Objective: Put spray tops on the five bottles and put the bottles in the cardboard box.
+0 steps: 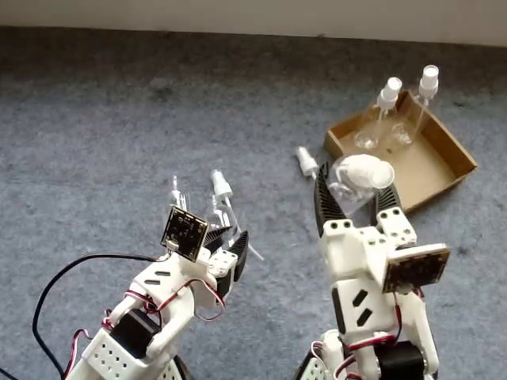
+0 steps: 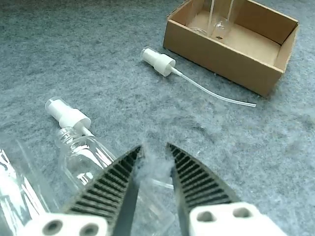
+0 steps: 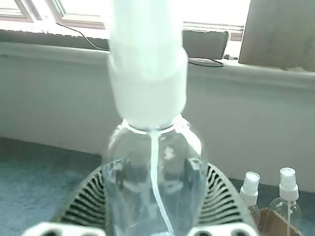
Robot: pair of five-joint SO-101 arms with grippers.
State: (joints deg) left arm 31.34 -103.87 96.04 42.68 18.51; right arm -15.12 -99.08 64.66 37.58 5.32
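My right gripper is shut on a clear bottle with a white spray top on its neck, held above the carpet just in front of the cardboard box. Two capped bottles stand in the box. My left gripper is open, low over the carpet, with a clear bottle lying beside and partly under its fingers. A spray top rests at that bottle's neck. Another clear bottle lies farther out. A loose spray top with a long tube lies near the box.
Grey carpet covers the whole work area and a pale wall runs along the far edge. A black cable loops beside the left arm's base. In the high view the loose spray top lies between the arms and the box.
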